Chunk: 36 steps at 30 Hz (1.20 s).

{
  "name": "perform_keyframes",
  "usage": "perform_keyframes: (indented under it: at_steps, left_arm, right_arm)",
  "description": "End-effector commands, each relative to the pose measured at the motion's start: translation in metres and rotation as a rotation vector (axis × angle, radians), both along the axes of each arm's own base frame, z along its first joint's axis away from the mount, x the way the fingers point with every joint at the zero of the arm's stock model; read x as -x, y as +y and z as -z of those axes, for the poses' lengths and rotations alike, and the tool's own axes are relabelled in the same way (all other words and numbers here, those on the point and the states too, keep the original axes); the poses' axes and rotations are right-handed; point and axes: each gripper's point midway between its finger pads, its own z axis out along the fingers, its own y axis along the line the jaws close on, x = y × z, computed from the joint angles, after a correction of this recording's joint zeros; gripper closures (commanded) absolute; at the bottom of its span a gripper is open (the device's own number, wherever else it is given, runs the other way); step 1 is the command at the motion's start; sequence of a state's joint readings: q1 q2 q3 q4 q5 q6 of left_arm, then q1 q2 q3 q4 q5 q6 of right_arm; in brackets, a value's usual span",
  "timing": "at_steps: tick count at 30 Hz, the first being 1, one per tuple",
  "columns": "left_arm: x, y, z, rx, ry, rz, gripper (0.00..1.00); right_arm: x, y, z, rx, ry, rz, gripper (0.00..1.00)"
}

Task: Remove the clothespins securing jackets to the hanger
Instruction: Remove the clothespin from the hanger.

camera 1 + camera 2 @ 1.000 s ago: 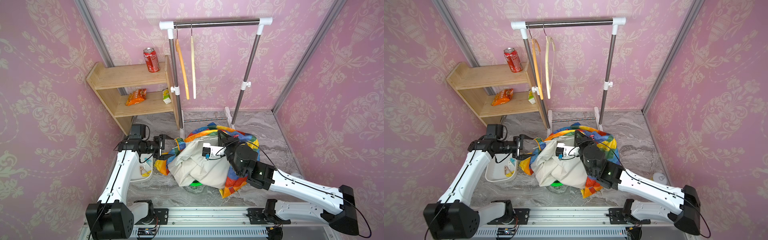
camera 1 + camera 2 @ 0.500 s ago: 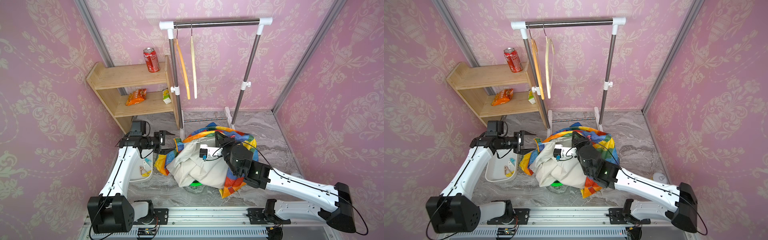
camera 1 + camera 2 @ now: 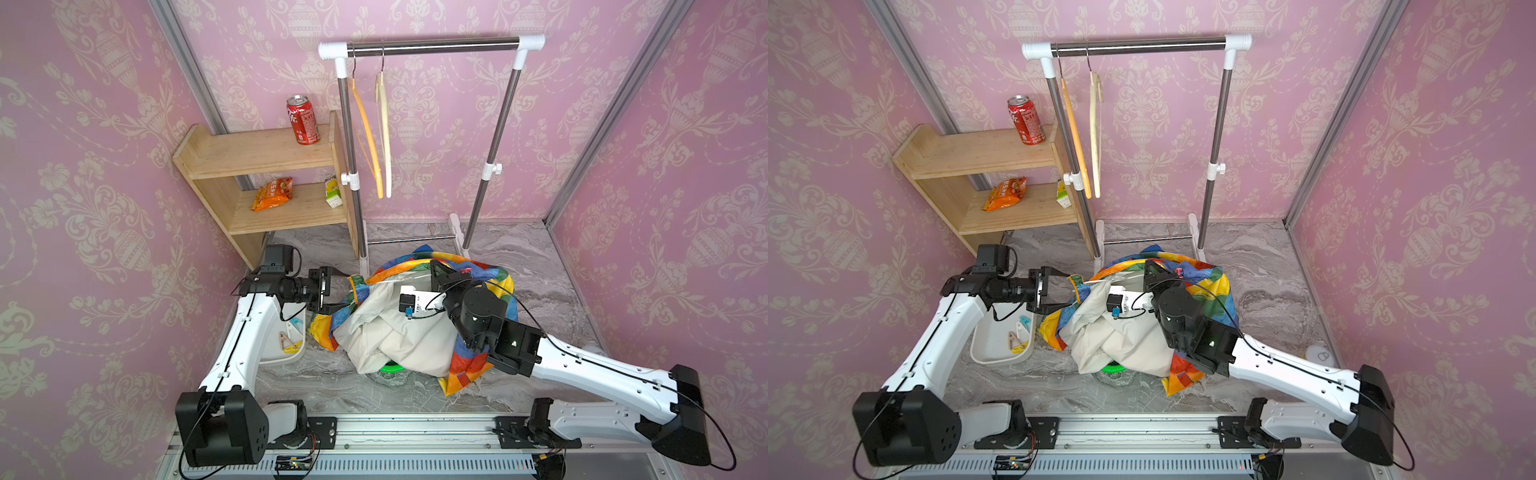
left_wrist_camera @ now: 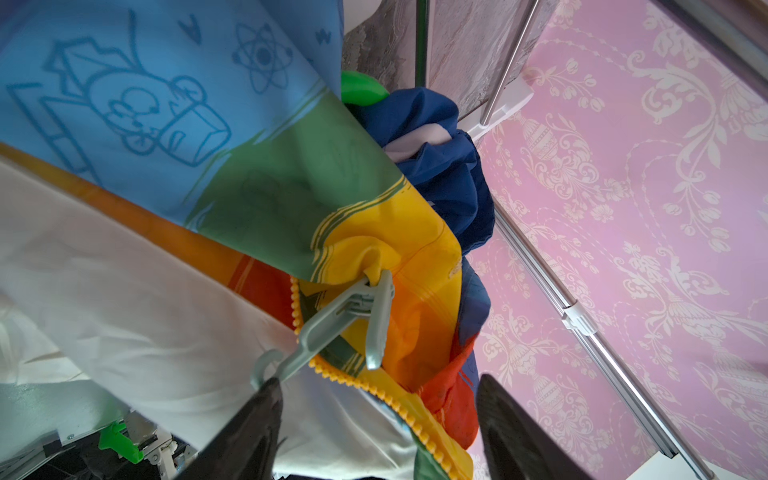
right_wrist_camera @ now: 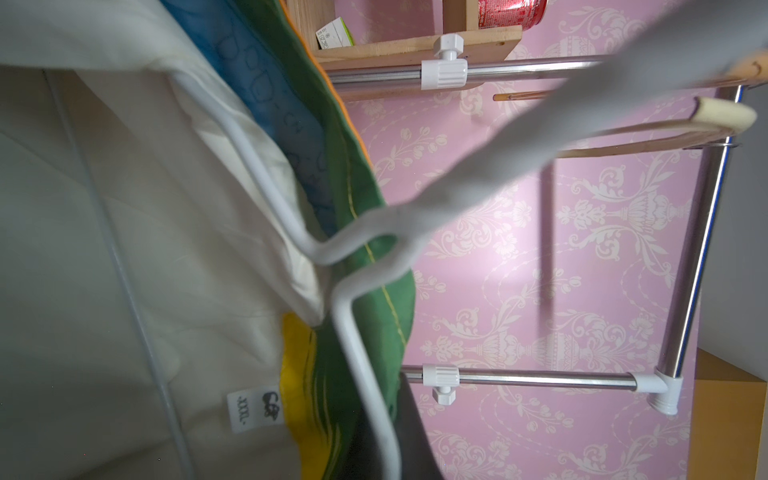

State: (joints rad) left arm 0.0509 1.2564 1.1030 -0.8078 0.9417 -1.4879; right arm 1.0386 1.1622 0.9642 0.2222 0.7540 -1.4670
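- Left claw (image 3: 337, 290): wide open and empty, held level at the left edge of the jacket pile. In the left wrist view its dark fingers (image 4: 257, 424) stand either side of a pin. One fingertip is just beside the pin's handle end, and neither finger grips it.
- Pin (image 4: 353, 316): pale blue-grey, clipped on a bunched yellow patch of the jacket, next to the yellow zip teeth. Its handles point toward the left claw.
- Right claw (image 3: 441, 270): clamped shut on the hanger at the top of the pile.
- Hanger (image 5: 365, 230): white wire, lying inside the jacket. In the right wrist view the wire runs down between the dark fingers of the right claw.
- Jacket (image 3: 390, 332): rainbow patchwork with the cream lining turned outward, heaped mid-bench.
- Blue jacket (image 4: 449, 174): dark blue, bunched behind the rainbow one.
- Green item (image 3: 390, 368): under the near edge of the pile; I cannot tell what it is.
- Tray (image 3: 992, 338): white, on the bench left of the pile and partly under the left arm.
- Loose pins (image 3: 1016, 337): beige, light blue and yellow, lying in the tray.
- Rack (image 3: 436, 43): at the back of the bench, with two bare hangers (image 3: 371, 141) at the left end of its rail.
- Shelf (image 3: 257, 151): wooden, at the back left. A can (image 3: 302, 120) stands on top; a snack bag (image 3: 272, 193) and a carton (image 3: 333, 195) are on the level below.
- Bench (image 3: 540, 291): grey marble pattern.
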Motion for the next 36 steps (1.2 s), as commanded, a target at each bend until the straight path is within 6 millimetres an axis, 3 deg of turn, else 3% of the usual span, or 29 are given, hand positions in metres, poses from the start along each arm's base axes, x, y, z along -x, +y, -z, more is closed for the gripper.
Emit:
perform_keyframes:
  at_steps: [1, 8, 15, 19, 29, 36]
  left_arm:
    - [0.012, 0.001, -0.014, -0.003, -0.023, 0.031, 0.25]
    - [0.019, 0.003, -0.013, -0.011, -0.015, 0.007, 0.26]
    - [0.013, 0.005, 0.003, -0.025, -0.003, -0.020, 0.25]
    - [0.009, 0.007, 0.001, -0.032, -0.014, -0.034, 0.26]
    - [-0.005, 0.006, 0.014, -0.023, -0.010, -0.082, 0.27]
    - [-0.019, 0.004, 0.004, -0.007, -0.041, -0.091, 0.27]
  right_arm:
    - [-0.003, -0.010, -0.019, -0.057, -0.025, 0.045, 1.00]
    - [-0.005, -0.016, -0.019, -0.059, -0.018, 0.059, 1.00]
    - [-0.004, -0.016, -0.022, -0.066, -0.020, 0.055, 1.00]
    - [-0.004, -0.016, -0.025, -0.073, -0.023, 0.052, 1.00]
    - [0.000, -0.002, -0.032, -0.084, -0.031, 0.016, 1.00]
    - [0.004, 0.011, -0.033, -0.082, -0.032, -0.013, 1.00]
